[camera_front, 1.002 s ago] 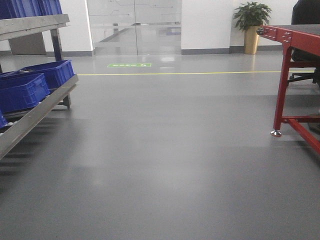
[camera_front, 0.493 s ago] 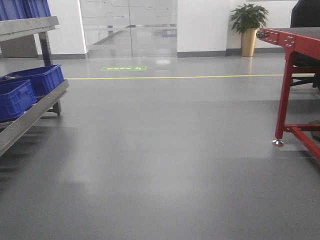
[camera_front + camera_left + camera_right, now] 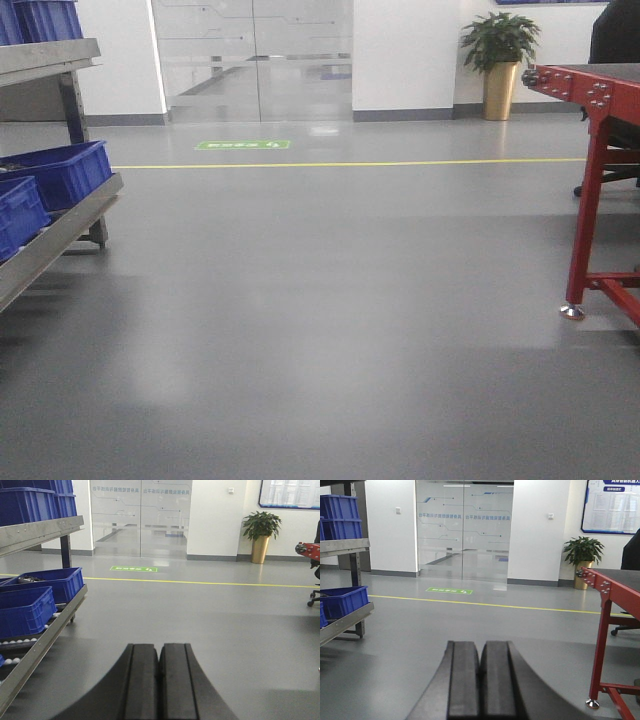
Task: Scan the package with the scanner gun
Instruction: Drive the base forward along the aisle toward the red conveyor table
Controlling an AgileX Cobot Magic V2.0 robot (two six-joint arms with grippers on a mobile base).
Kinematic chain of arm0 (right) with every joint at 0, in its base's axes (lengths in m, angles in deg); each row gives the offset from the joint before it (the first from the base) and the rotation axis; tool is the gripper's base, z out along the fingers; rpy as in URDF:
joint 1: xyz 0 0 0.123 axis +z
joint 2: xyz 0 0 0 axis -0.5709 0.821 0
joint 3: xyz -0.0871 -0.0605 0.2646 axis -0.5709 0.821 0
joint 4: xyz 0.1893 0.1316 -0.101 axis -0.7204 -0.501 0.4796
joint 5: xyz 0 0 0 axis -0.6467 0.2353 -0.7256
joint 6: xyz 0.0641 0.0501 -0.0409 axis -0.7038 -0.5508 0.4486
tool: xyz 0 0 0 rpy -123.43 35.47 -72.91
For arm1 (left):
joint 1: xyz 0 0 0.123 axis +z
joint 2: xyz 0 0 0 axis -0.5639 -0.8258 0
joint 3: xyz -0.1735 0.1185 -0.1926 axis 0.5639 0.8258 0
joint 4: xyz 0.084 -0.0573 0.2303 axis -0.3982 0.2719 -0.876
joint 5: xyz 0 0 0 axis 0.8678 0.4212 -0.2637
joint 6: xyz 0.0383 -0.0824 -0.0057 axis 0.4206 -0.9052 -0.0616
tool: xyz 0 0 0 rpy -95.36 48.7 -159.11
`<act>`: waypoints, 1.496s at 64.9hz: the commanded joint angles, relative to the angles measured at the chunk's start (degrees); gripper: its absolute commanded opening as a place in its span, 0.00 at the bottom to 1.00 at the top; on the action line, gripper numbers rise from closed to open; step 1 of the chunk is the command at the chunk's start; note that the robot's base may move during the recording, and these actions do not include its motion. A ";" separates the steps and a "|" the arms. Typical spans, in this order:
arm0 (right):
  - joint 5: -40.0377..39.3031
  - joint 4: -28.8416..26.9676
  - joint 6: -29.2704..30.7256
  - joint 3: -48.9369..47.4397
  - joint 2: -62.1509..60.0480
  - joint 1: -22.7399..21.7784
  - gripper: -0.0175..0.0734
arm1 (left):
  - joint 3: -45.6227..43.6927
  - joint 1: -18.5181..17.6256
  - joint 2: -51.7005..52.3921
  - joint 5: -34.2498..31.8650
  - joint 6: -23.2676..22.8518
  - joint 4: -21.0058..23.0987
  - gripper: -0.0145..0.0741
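The package and the scanner gun are out of view in every frame. My left gripper (image 3: 159, 647) fills the bottom of the left wrist view, its two black fingers pressed together with nothing between them, pointing over grey floor. My right gripper (image 3: 480, 644) looks the same in the right wrist view: shut, empty, aimed across the floor toward the glass doors. Neither gripper shows in the front view.
A metal roller rack (image 3: 55, 238) with blue bins (image 3: 62, 172) runs along the left. A red-framed table (image 3: 598, 175) stands at the right, its foot (image 3: 572, 312) on the floor. Glass doors (image 3: 255, 60), a yellow floor line (image 3: 350, 163) and a potted plant (image 3: 500, 55) lie ahead.
The front view has shifted: the rack and bins slid left and partly out of frame, the red table moved right, and the doors and floor line sit lower and nearer.
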 commanded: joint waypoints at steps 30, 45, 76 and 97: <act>-1.26 0.29 0.03 0.00 -0.15 0.05 0.01 | -0.14 -0.01 0.20 -0.66 -0.60 0.31 0.04; -1.26 0.29 0.03 0.00 -0.15 0.05 0.01 | -0.14 -0.01 0.20 -0.66 -0.60 0.31 0.04; -1.26 0.29 0.03 0.00 -0.15 0.05 0.01 | -0.14 -0.01 0.20 -0.66 -0.60 0.31 0.04; -1.26 0.29 0.03 0.00 -0.15 0.05 0.01 | -0.14 -0.01 0.20 -0.66 -0.60 0.31 0.04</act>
